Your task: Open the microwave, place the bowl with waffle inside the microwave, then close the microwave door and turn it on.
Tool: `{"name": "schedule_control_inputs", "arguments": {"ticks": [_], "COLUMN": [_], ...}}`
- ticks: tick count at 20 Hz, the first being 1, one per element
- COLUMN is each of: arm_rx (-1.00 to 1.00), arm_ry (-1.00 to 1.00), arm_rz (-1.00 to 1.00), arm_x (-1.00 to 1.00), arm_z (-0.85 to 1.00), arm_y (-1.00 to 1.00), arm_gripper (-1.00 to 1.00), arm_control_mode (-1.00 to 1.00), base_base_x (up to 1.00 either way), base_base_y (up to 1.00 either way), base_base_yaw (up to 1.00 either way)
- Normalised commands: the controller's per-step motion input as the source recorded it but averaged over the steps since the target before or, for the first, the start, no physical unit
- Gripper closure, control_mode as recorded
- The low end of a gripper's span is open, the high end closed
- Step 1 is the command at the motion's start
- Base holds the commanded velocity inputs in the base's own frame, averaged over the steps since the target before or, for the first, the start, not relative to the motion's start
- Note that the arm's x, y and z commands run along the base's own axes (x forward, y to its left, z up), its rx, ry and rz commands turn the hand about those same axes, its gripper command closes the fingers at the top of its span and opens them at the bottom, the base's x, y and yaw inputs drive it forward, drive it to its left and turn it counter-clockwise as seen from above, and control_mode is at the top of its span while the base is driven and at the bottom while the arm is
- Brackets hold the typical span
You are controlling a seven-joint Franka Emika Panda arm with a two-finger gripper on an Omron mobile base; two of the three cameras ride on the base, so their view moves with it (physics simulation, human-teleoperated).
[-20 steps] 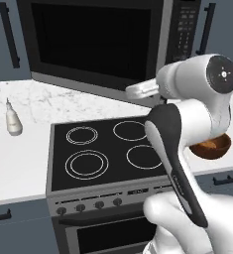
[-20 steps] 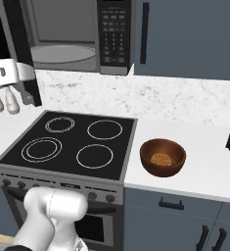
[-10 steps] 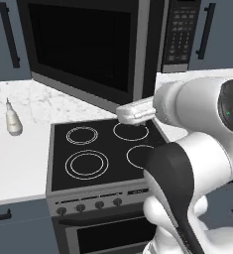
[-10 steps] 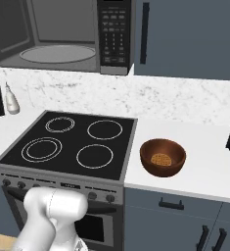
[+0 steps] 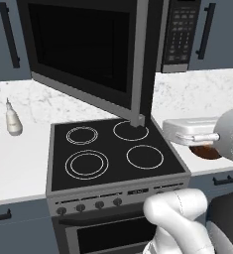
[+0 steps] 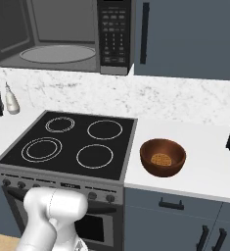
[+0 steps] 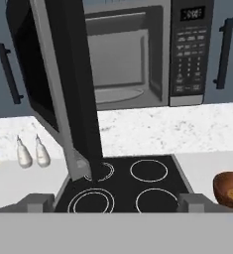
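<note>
Right of the stove (image 6: 67, 147), on the surface (image 6: 204, 162), the bowl (image 6: 162, 157) sits low-right of the pincer (image 7: 115, 201), jaws apart, empty.

The microwave (image 6: 67, 37) hung above the stove (image 6: 72, 144), its microwave door (image 5: 88, 54) swung open. The bowl (image 6: 163, 157) stood on the tabletop (image 6: 204, 162) right of the stove, with the waffle (image 6: 161, 160) in it.

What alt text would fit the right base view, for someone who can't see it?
A brown bowl holding a waffle sits on the white counter right of a black stove. Above, the microwave stands open, its turntable bare.
</note>
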Motion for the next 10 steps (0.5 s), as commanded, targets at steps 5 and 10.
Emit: {"name": "schedule_control_inputs", "arguments": {"ticks": [5, 10], "arm_rx": [0.20, 0.23], "arm_ry": [0.22, 0.11], "arm_rz": [-0.11, -0.13], "arm_x": [-0.03, 0.25], "arm_z": [0.03, 0.00], "arm_y": [-1.00, -0.93], "arm_gripper": [-1.00, -1.00], "arm_control_mode": [-1.00, -1.00], "base_base_x": [0.00, 0.00], "base_base_y": [0.00, 0.00], "base_base_yaw": [0.00, 0.00]}}
